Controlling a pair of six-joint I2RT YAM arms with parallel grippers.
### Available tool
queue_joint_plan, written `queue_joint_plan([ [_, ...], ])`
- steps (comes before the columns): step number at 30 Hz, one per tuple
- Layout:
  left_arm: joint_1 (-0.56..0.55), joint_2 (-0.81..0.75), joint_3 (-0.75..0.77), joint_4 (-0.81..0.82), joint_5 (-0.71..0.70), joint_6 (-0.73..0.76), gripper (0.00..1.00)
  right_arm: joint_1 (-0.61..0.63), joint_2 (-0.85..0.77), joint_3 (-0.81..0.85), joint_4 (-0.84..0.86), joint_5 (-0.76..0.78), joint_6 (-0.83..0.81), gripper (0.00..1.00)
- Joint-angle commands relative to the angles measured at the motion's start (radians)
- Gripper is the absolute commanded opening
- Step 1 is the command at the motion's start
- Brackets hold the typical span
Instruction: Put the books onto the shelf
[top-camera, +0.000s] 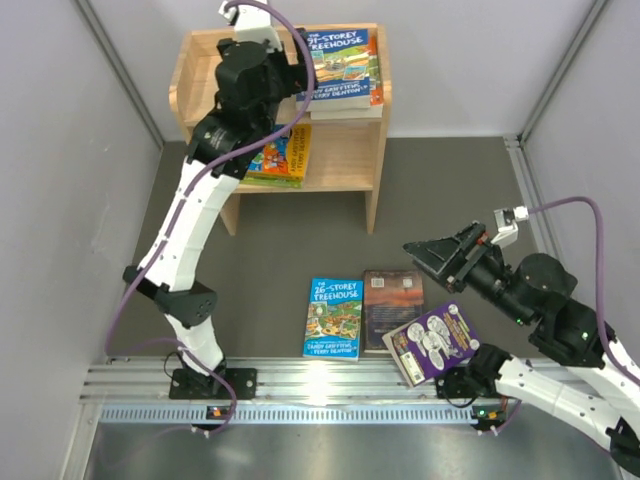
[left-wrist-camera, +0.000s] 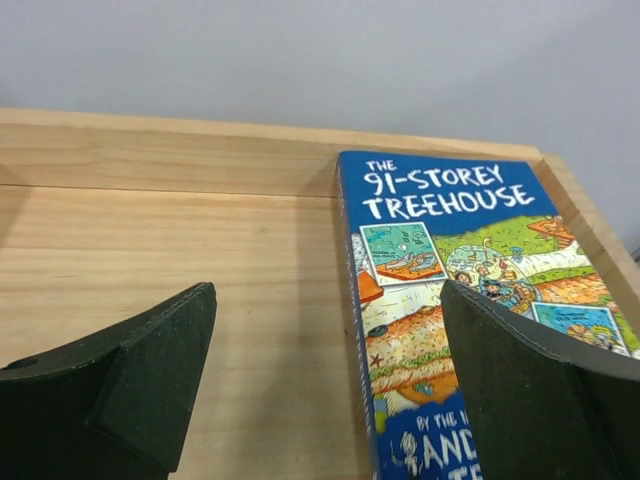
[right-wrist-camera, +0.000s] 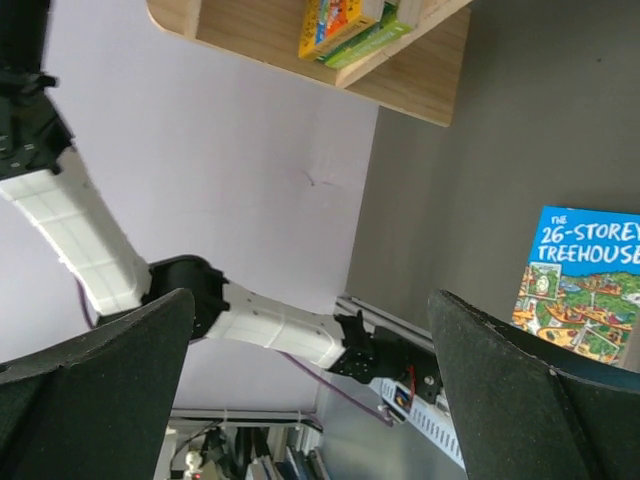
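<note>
Three books lie flat on the table (top-camera: 280, 260) by the right arm: blue one (top-camera: 332, 318), brown one (top-camera: 392, 310), purple one (top-camera: 433, 343), long sides front-to-back, purple skewed. Right claw (top-camera: 425, 250) hangs wide open just past them, so it's nearer. Left claw (left-wrist-camera: 325, 330), also wide open, is over the shelf (top-camera: 340, 155) top beside a stack (top-camera: 343, 62); lower tier holds more (top-camera: 282, 155).

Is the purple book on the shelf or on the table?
On the table. The purple book lies cover up by the dark book, away from the shelf.
</note>
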Motion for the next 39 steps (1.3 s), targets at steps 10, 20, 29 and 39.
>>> queue_joint_plan([
  [10, 0.006, -0.397, -0.242, -0.111, 0.02, -0.093, 0.99, -0.005, 0.226, -0.006, 0.101, -0.107, -0.069, 1.0],
  [20, 0.022, -0.256, -0.18, -0.142, -0.014, 0.02, 0.99, -0.005, 0.292, -0.055, 0.197, -0.193, -0.04, 1.0],
  [29, 0.15, -0.088, -0.083, -0.14, 0.042, -0.059, 0.99, -0.005, 0.121, -0.111, 0.104, -0.101, 0.0, 1.0],
  [39, 0.184, -0.015, -0.047, -0.068, 0.22, -0.098, 0.99, -0.007, -0.022, -0.151, -0.004, 0.003, 0.037, 1.0],
])
